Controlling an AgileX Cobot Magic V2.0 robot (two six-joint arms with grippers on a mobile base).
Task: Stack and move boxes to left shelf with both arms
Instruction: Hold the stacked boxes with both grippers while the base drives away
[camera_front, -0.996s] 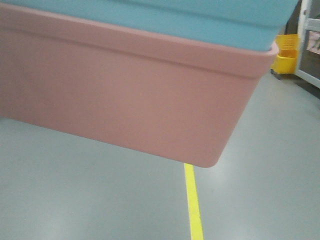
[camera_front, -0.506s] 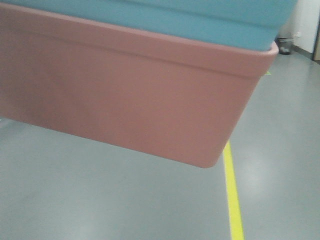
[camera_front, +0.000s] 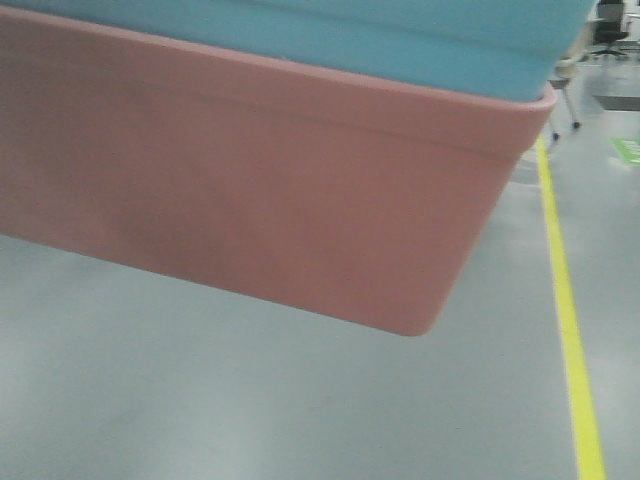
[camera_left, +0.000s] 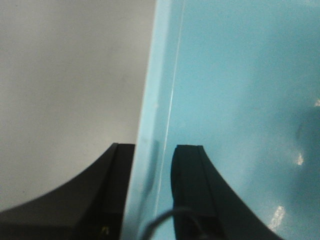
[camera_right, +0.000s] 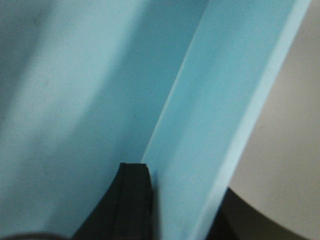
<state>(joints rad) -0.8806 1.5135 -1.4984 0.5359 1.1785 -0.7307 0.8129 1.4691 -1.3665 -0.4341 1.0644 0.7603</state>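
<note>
The light sky blue box (camera_front: 400, 40) sits nested inside the salmon pink box (camera_front: 270, 190). The stack hangs above the grey floor and fills most of the front view. My left gripper (camera_left: 152, 152) is shut on the left rim of the blue box (camera_left: 155, 100), one finger inside and one outside. My right gripper (camera_right: 185, 180) is shut on the right rim of the blue box (camera_right: 220, 100), with one finger inside the wall and the other mostly hidden behind it. The left shelf is out of view.
Grey floor (camera_front: 250, 400) lies below the stack. A yellow floor line (camera_front: 570, 320) runs along the right. A chair (camera_front: 610, 25) and a green floor marking (camera_front: 628, 150) stand far off at the upper right.
The boxes stay fixed in the view while the background sweeps rightwards: the yellow line has shifted to the right, and the yellow bin is gone from view.
</note>
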